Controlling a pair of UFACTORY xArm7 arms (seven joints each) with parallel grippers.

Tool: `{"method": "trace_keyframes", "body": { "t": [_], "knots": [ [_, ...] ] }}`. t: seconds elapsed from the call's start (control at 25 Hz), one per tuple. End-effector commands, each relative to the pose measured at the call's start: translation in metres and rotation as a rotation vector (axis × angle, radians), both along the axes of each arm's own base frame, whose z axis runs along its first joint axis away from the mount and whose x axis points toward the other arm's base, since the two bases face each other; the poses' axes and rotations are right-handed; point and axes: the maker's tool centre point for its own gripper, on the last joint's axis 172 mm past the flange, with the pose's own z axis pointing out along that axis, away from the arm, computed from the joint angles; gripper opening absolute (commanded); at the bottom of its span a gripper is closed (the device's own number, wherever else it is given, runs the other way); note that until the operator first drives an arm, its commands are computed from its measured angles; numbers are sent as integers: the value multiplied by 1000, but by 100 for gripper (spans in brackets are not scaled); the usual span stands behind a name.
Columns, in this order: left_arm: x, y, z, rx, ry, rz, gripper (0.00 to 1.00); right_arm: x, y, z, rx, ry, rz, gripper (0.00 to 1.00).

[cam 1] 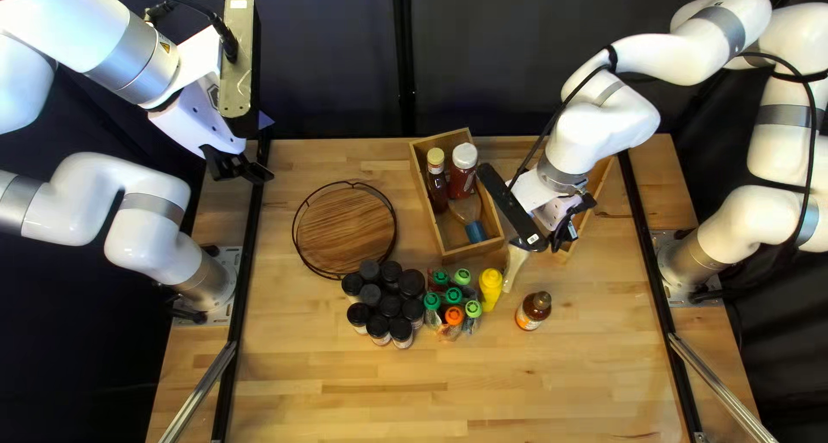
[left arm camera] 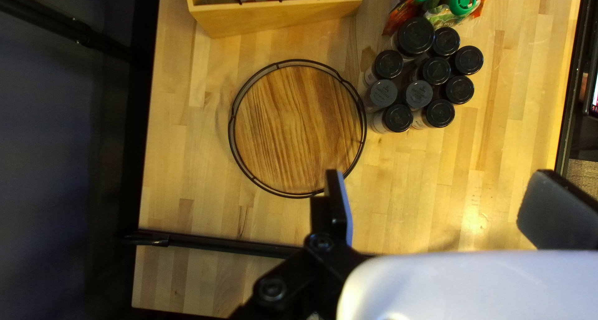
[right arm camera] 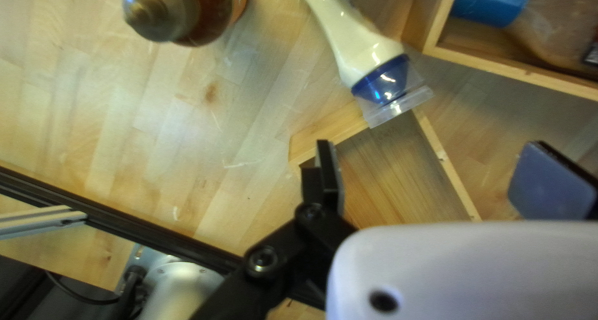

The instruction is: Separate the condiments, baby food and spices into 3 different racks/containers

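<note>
My right gripper (right arm camera: pixel 436 170) is spread, nothing between its fingers, with the cream-coloured squeeze bottle (right arm camera: pixel 352 36) ahead, outside the near-side wooden box (right arm camera: pixel 330 134). I'd expect moderate weight, soft walls and a slick surface, so I'd pinch the body squarely below its blue collar (right arm camera: pixel 381 80), lightly; the clear cap might pop off. The yellow squeeze bottle (cam 1: pixel 490 289) is just beside it and could tip, while the box's rim could catch a finger. The amber bottle (cam 1: pixel 532 311) is nearby. My left gripper (left arm camera: pixel 439 192), also spread, is near the round wire-rimmed rack (left arm camera: pixel 299 130).
</note>
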Motion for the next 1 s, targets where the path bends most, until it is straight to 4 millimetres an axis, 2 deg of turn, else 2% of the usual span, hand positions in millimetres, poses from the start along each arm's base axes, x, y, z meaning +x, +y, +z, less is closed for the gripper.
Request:
{"method": "trace_keyframes", "body": {
  "t": [0.04, 0.52, 1.0],
  "knots": [
    [0, 0, 0, 0, 0, 0, 100, 1, -1, -16, 3, 1, 11, 100],
    [0, 0, 0, 0, 0, 0, 100, 7, -6, -52, -12, -1, 3, 100],
    [0, 0, 0, 0, 0, 0, 100, 8, -8, -73, -10, 16, -5, 100]
  ]
}}
